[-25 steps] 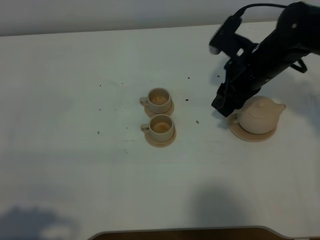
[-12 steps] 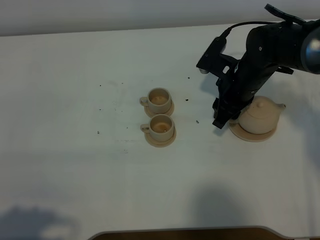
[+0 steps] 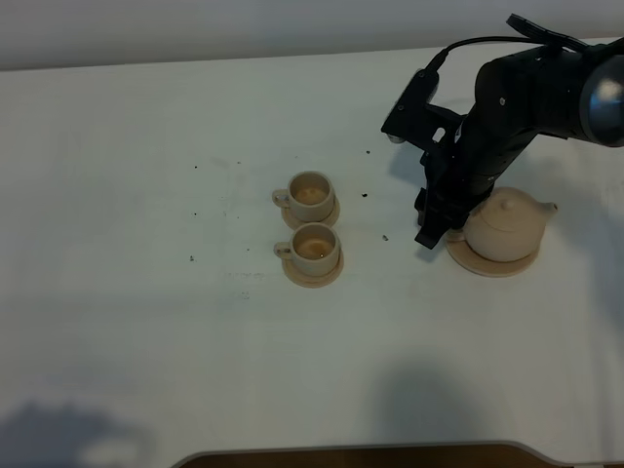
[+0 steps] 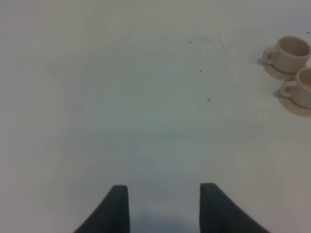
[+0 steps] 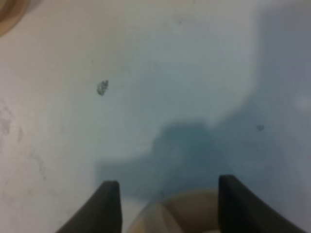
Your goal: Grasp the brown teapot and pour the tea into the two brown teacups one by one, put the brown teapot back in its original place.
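Note:
The brown teapot (image 3: pixel 507 224) stands upright on its wide saucer, the original place (image 3: pixel 490 263), at the right of the table, spout pointing right. My right gripper (image 3: pixel 427 237) hangs at the teapot's left, handle side, low over the table. In the right wrist view its fingers (image 5: pixel 104 206) stand apart, open, with a beige part of the teapot (image 5: pixel 170 213) between them and not pinched. The two brown teacups (image 3: pixel 311 193) (image 3: pixel 315 244) sit on small saucers in the middle, brown tea in both. My left gripper (image 4: pixel 164 206) is open over bare table, the teacups (image 4: pixel 291 48) far off.
Small dark specks lie on the white table (image 3: pixel 146 322) between cups and teapot, one speck (image 3: pixel 384 237) close to my right gripper. A beige saucer edge (image 5: pixel 7 12) shows in a corner of the right wrist view. The table's front edge (image 3: pixel 351 450) runs along the bottom.
The right arm has swung more upright and its gripper has dropped slightly lower and nearer beside the teapot's left side. The teapot and the cups have not moved.

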`<state>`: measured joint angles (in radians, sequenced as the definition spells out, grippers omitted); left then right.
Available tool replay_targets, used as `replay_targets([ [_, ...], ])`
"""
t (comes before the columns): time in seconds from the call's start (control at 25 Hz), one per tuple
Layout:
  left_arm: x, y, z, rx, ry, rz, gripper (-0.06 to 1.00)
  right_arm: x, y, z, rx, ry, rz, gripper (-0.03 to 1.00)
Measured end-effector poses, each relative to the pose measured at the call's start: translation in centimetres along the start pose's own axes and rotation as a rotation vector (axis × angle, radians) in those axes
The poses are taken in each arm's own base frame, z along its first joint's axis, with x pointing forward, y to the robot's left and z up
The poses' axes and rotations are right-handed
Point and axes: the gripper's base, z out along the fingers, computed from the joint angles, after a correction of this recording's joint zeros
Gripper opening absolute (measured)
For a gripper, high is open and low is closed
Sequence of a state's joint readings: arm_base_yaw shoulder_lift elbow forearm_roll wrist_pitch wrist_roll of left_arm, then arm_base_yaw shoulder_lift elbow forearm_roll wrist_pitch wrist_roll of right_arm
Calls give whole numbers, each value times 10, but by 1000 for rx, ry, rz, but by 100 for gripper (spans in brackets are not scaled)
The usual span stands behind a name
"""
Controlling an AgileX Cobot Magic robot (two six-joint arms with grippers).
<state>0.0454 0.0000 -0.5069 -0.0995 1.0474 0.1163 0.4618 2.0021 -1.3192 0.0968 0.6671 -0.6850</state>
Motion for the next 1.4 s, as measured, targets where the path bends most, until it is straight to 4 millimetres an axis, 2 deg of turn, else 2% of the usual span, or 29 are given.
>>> replay_targets([
  [0.2,0,0,0,0,1,-1,37,0,5,9,-26,29,-10,44],
  [0.8,0,0,0,0,0,-1,37,0,30,8,-125,138,6,44],
  [1.4,0,0,0,0,0,-1,37,14,39,3,-225,309,58,44],
])
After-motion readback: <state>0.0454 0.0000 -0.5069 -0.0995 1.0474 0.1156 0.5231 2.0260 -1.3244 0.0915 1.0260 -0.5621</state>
